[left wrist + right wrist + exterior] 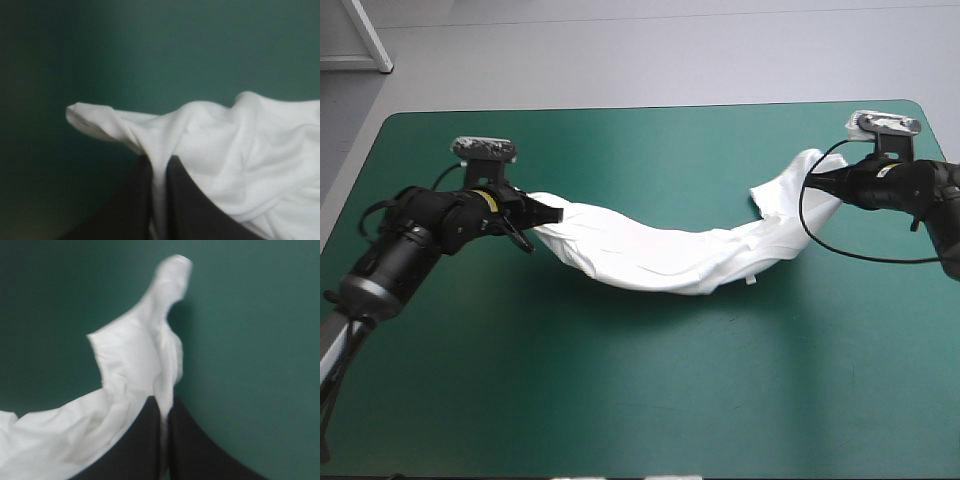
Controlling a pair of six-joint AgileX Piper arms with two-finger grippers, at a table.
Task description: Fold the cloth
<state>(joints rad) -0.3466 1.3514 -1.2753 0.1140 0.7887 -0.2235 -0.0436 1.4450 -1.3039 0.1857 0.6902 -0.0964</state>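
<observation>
White T-shirt [660, 255] hangs in sagging band across middle of teal-green table [620, 400]. Left gripper [159, 160] pinches one end, right gripper [164, 401] other end, fingers almost closed. Shirt bunched, sleeves hard to pick out.

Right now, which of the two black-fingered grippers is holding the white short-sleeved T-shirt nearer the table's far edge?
The right gripper, shut on the white T-shirt toward the far right corner; the left gripper clamps its end nearer the robot.
</observation>
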